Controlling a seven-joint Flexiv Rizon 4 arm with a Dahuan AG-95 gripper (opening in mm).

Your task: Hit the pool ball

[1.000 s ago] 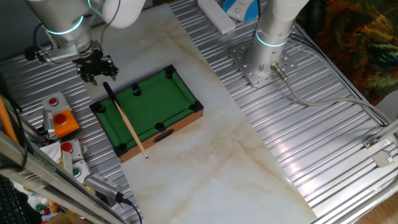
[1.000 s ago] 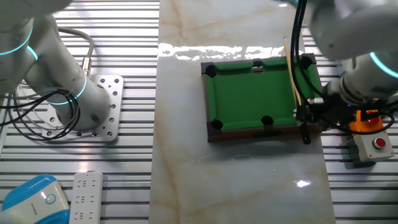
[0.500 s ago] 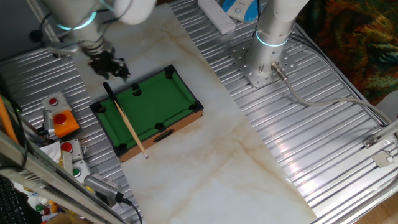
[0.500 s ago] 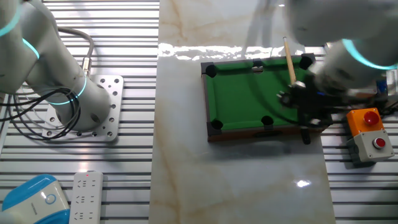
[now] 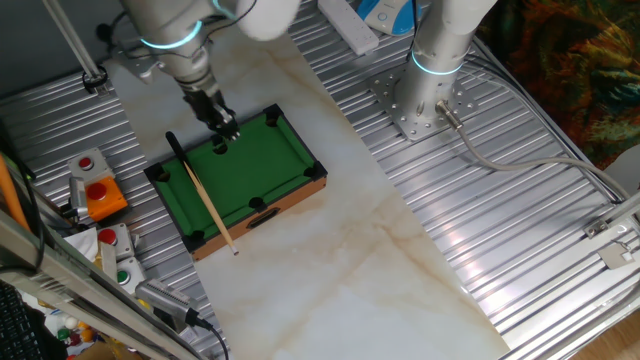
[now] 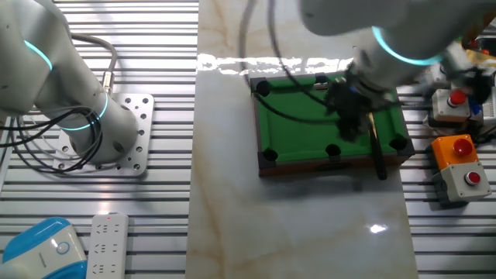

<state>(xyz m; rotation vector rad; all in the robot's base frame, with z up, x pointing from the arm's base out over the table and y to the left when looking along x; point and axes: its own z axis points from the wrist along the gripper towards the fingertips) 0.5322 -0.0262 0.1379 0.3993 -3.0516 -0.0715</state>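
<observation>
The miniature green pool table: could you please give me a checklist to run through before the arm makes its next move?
1. Small glossy blue pool ball located: cannot tell; neither view shows it.
2. Black two-finger claw over the miniature green pool table: ok; it hangs above the felt near a side pocket.
3. Claw open or shut: cannot tell; it is small in one view and blurred in the other.
4. Wooden cue stick with black butt in the claw: not ok; it lies across one end of the table, apart from the claw.
5. Table flat on the white marble slab: ok.
</observation>
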